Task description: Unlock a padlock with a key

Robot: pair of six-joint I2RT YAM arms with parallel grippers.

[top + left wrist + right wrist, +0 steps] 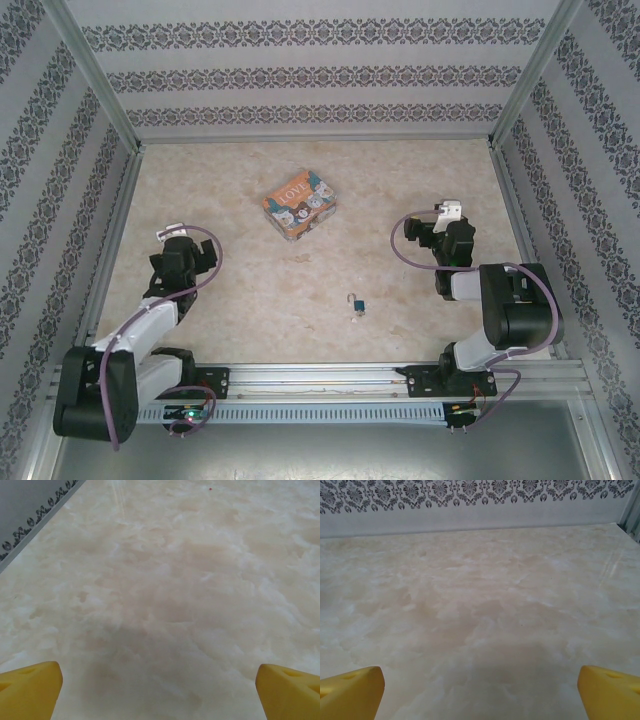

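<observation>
The tiny padlock, with a blue-teal body and a silver shackle, lies on the marble tabletop near the front middle. A dull sliver that touches its near side looks like the key. My left gripper hovers over the left of the table, far from both. Its yellow fingertips stand wide apart with bare table between them, so it is open. My right gripper is at the right, behind and to the right of the padlock, open and empty, its yellow fingertips spread over bare table.
An orange cartoon "LOVE" tin box sits behind the padlock, mid-table. Patterned walls with metal posts close in the table on the left, back and right. A metal rail carries the arm bases along the near edge.
</observation>
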